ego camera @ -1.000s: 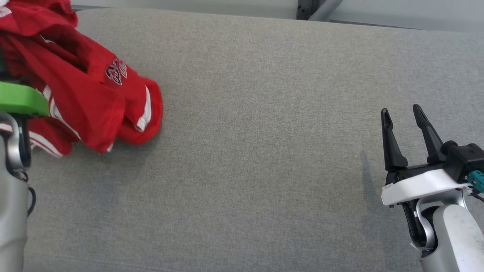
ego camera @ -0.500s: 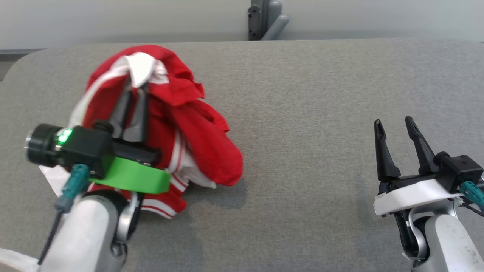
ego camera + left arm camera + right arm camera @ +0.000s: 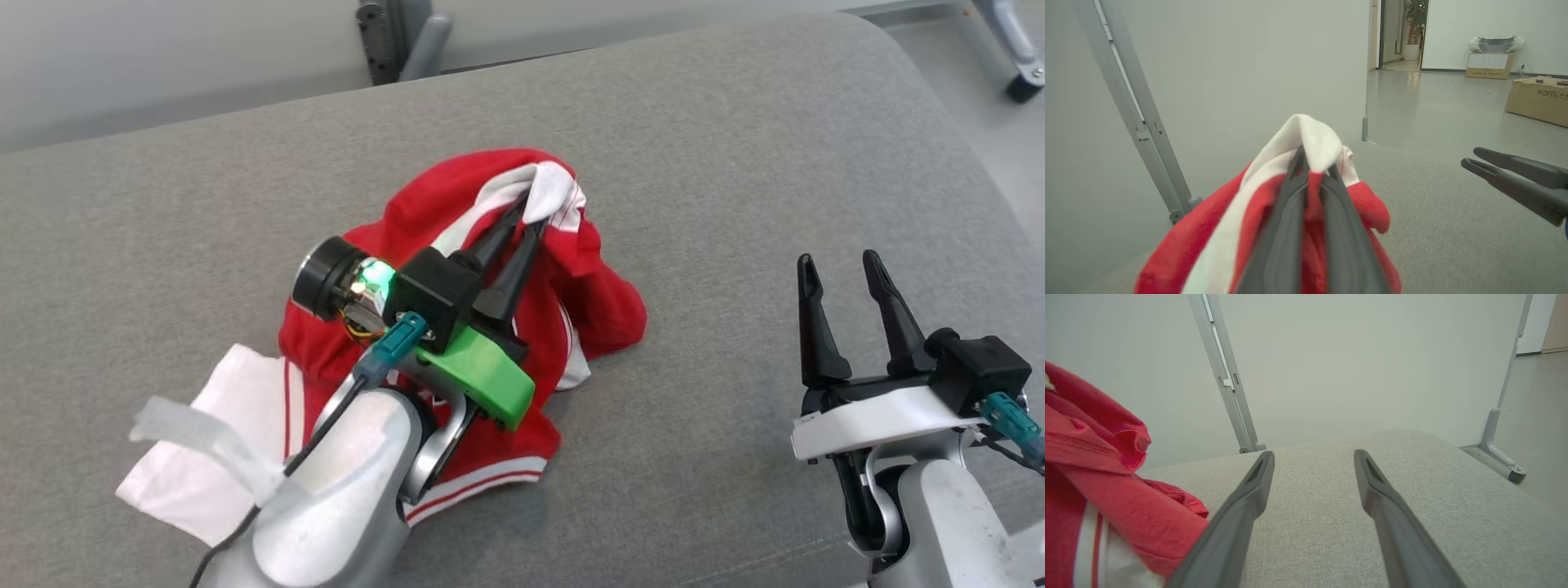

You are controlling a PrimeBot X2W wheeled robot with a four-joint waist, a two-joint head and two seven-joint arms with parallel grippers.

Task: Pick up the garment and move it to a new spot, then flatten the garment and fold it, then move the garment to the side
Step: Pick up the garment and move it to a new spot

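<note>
Across most of the head view stretches a grey woven upholstered surface (image 3: 735, 163), rounded off at the upper right of the frame. At its centre lies the crumpled red garment (image 3: 604, 310), striped and panelled in white. It is bunched too tightly to tell neck from hem.

Its long axis runs on a diagonal. A flat white panel with a thin red line spreads at the lower left, and the cloth rises from there to a peak at upper centre. That peak is a white fold pointing to the upper right. The left gripper (image 3: 529, 214), two long dark fingers above a green collar, is clenched on this fold. The left wrist view shows cloth squeezed between the fingers and draped over their tips.

The right gripper (image 3: 841, 265), the same dark fingers on a white collar, stands at the lower right with jaws spread wide, holding nothing and well apart from the cloth.

The step appears to be carrying the garment to its new spot. To do it well, hold the pinch firm and raise the peak enough that the trailing white panel does not drag and twist. Set it down on open surface between both arms, away from the rounded edge, so the free gripper can take a second hold for flattening.
</note>
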